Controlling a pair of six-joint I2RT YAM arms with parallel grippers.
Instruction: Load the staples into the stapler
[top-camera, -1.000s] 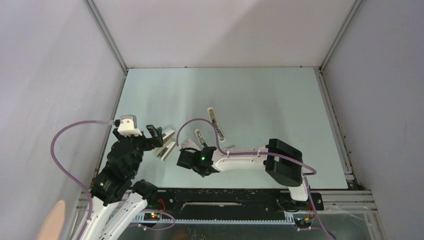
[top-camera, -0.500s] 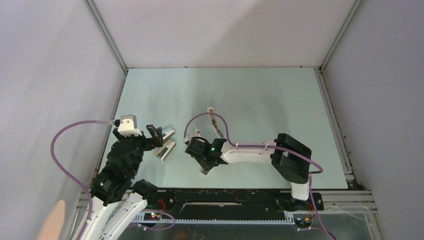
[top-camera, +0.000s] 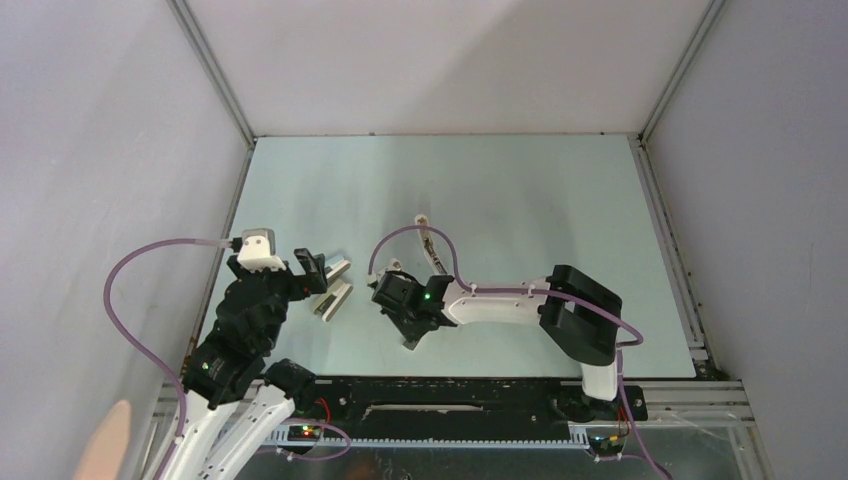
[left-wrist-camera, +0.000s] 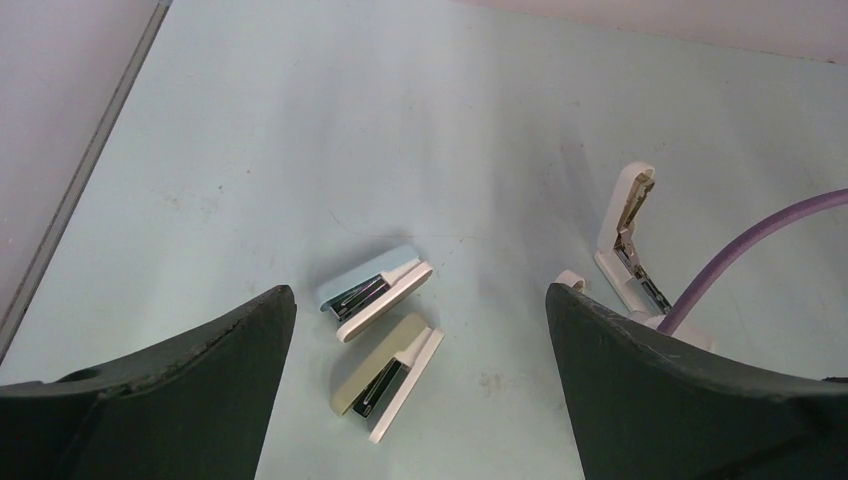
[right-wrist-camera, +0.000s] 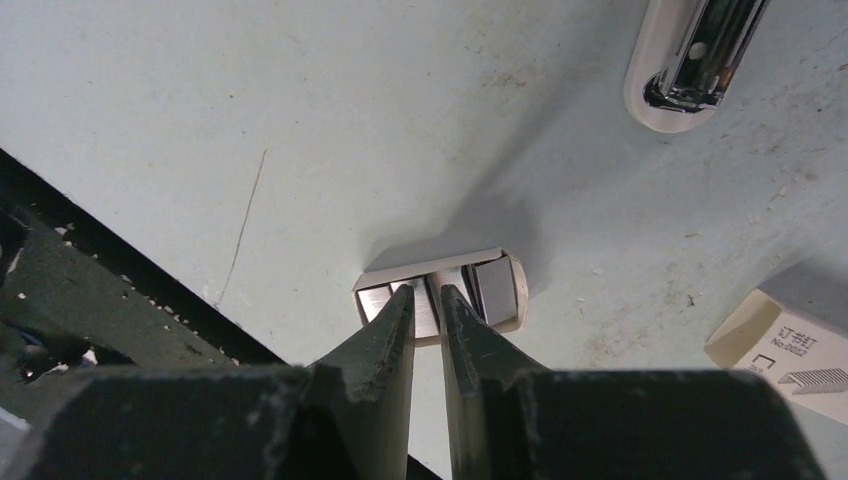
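Running near-far, stapler (left-wrist-camera: 625, 215) long axis; right pincer (right-wrist-camera: 428, 292) near-closed at white stub (right-wrist-camera: 505, 285), grip unclear; left pincer (left-wrist-camera: 418, 295) apart.

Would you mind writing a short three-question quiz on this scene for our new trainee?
1. True or false: the left gripper is open.
2. How many compact staplers lie between its fingers in the left wrist view: A one, B two, C three?
3. Which wrist view shows the staple box?
Key: 1 true; 2 B; 3 right wrist.
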